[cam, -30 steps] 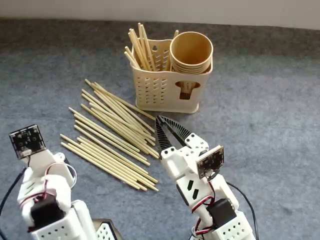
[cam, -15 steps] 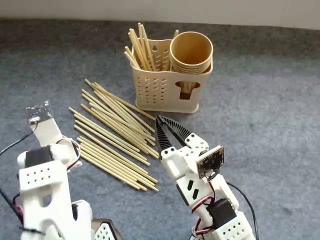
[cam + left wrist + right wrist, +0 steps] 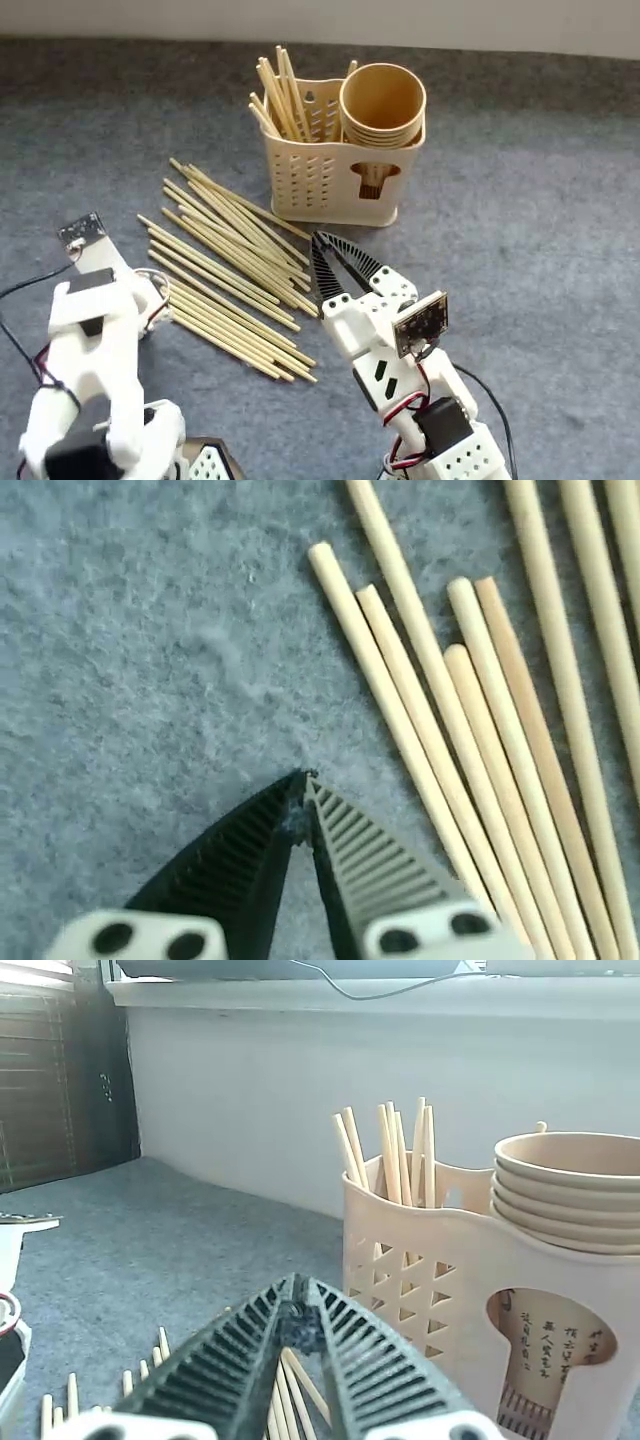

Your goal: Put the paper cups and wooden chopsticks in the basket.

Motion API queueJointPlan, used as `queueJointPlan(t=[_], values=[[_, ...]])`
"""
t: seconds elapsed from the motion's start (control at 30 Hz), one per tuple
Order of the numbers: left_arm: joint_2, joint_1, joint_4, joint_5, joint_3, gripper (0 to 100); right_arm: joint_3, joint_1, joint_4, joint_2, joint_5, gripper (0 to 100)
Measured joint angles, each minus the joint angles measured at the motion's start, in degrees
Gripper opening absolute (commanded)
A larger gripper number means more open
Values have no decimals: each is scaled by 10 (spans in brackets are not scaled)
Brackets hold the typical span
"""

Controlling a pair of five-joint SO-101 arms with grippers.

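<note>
A cream slotted basket (image 3: 330, 170) stands at the back of the grey carpet. It holds a stack of paper cups (image 3: 382, 103) and several upright chopsticks (image 3: 278, 92). Many loose wooden chopsticks (image 3: 230, 262) lie fanned out in front of it. My left gripper (image 3: 303, 782) is shut and empty, its tips low over the carpet just beside the left ends of the chopsticks (image 3: 440, 710). The left arm (image 3: 95, 315) covers it from above. My right gripper (image 3: 319, 240) is shut and empty, just past the pile's right edge, pointing at the basket (image 3: 450, 1270) and cups (image 3: 570, 1185).
Grey carpet (image 3: 530, 230) stretches open to the right of the basket and to the far left. A pale wall (image 3: 250, 1090) rises behind the basket. The right arm's white body (image 3: 400, 350) sits near the front edge.
The left arm has swung forward and down, bringing its gripper to the left ends of the loose chopsticks. The right arm, basket and chopsticks have not moved.
</note>
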Motion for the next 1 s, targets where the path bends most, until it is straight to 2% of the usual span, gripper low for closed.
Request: queueJointPlan(t=[0.07, 0.2, 0.6, 0.83, 1.0], values=[[29, 0, -7, 7, -18, 117, 0, 0, 0, 0, 0, 5], [70, 0, -8, 31, -52, 99, 0, 0, 0, 0, 0, 5], [72, 0, -5, 35, -88, 74, 0, 0, 0, 0, 0, 5], [72, 33, 58, 55, -131, 74, 0, 0, 0, 0, 0, 5], [79, 39, 39, 73, -132, 74, 0, 0, 0, 0, 0, 5]])
